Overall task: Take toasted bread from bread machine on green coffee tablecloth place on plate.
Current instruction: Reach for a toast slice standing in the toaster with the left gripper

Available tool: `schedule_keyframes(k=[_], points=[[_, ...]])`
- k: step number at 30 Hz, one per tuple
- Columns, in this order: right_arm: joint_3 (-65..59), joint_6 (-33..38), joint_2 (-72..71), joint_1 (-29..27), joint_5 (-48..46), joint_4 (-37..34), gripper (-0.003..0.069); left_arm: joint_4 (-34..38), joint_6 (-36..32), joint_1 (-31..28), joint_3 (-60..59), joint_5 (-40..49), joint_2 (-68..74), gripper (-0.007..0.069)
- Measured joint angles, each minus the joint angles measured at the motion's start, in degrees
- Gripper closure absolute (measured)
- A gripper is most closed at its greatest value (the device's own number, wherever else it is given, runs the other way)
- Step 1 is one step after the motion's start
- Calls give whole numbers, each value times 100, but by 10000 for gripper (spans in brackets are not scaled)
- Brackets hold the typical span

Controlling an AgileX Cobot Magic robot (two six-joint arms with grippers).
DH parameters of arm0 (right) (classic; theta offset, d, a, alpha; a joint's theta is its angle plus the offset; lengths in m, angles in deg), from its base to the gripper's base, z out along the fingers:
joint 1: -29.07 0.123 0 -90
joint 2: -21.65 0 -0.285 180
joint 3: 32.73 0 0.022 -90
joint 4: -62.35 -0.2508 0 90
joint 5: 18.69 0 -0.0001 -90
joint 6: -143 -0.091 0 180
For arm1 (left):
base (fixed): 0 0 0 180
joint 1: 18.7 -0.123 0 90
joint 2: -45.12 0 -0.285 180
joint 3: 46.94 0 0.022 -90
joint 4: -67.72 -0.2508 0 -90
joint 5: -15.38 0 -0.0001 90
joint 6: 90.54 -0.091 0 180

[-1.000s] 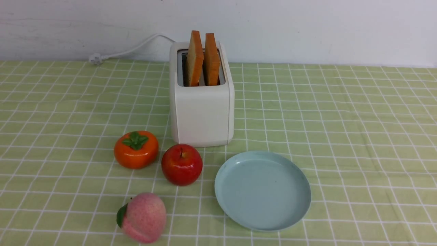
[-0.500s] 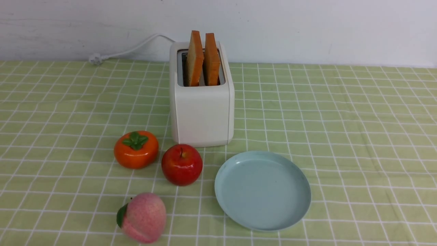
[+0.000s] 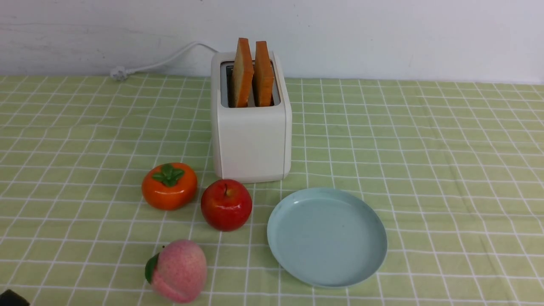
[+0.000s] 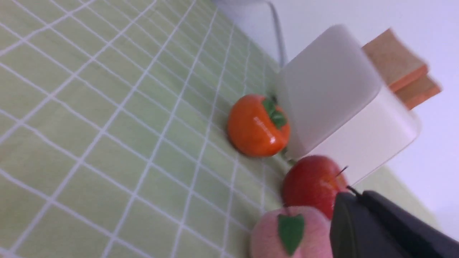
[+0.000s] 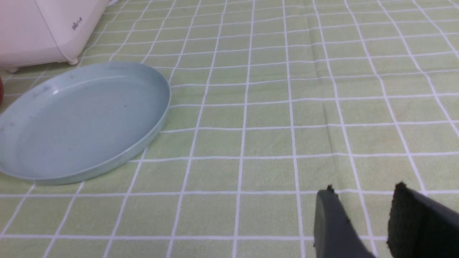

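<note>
Two slices of toasted bread (image 3: pixel 243 72) (image 3: pixel 264 74) stand upright in the slots of the cream-white bread machine (image 3: pixel 251 131), at the back of the green coffee tablecloth (image 3: pixel 425 161). The pale blue plate (image 3: pixel 327 238) lies bare in front of it, slightly right. In the left wrist view my left gripper (image 4: pixel 353 195) is shut on nothing, well above the cloth beside the peach, with the bread machine (image 4: pixel 333 100) and toasted bread (image 4: pixel 394 61) farther off. My right gripper (image 5: pixel 364 190) is open over bare cloth, to the right of the plate (image 5: pixel 82 118).
An orange persimmon (image 3: pixel 169 185) and a red apple (image 3: pixel 226 205) sit just in front-left of the bread machine. A pink peach (image 3: pixel 177 270) lies nearer the front edge. A white power cord (image 3: pixel 161 63) runs along the back wall. A dark tip of my left arm (image 3: pixel 10 299) shows at the lower left corner.
A dark bit of my left arm has come into the front view's lower left corner. The toast, bread machine, plate and fruit have not moved.
</note>
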Motion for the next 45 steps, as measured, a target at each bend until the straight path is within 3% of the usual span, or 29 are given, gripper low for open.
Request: schedule_keyframes(k=[3, 6, 15, 21, 26, 33, 35, 41, 43, 45], points=[[0, 0, 0, 0, 0, 0, 419, 592, 0, 0, 0, -607, 0, 613], [0, 0, 0, 0, 0, 0, 419, 689, 0, 0, 0, -888, 0, 609], [0, 0, 0, 0, 0, 0, 419, 547, -526, 0, 650, -321, 0, 609], [0, 0, 0, 0, 0, 0, 419, 478, -1472, 0, 1381, 299, 749, 617], [0, 0, 0, 0, 0, 6, 419, 459, -2375, 18, 2432, 1206, 2181, 638], [-22, -28, 0, 0, 222, 55, 419, 566, -3272, 778, 3669, 1581, 3433, 638], [-52, -210, 0, 0, 451, -155, 419, 640, -3432, 1004, 3890, 1605, 3699, 638], [-52, -1267, 0, 0, 1653, -1644, 420, 942, -4244, 1680, 4459, 1200, 4817, 631], [-52, -1352, 0, 0, 1797, -1843, 427, 1005, -4467, 1781, 4466, 957, 5011, 617], [104, -1399, 0, 0, 1620, -1997, 456, 1119, -4909, 1984, 4466, 318, 5513, 553]])
